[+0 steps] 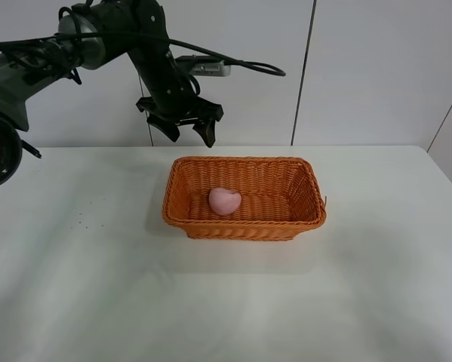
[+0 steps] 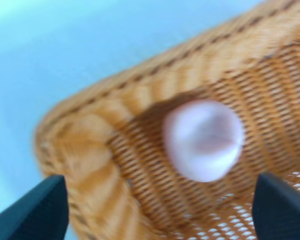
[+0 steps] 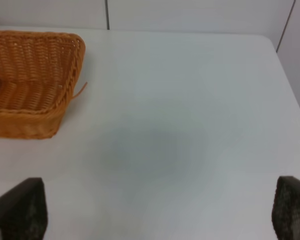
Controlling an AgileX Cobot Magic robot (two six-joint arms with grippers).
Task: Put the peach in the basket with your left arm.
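Note:
The pale pink peach (image 1: 224,200) lies inside the orange woven basket (image 1: 301,219), on its floor towards the left end. My left gripper (image 1: 189,134) hangs open and empty in the air above the basket's back left corner, well clear of the rim. In the left wrist view the peach (image 2: 204,140) sits on the basket floor (image 2: 89,155) between my two open fingertips (image 2: 37,210). In the right wrist view the basket (image 3: 34,75) shows at one edge, and my right gripper (image 3: 160,212) is open over bare table, far from it.
The basket stands in the middle of a white table (image 1: 82,286). A white panelled wall (image 1: 376,68) rises behind the table's back edge. The left arm's black cables (image 1: 233,64) loop through the air above the basket.

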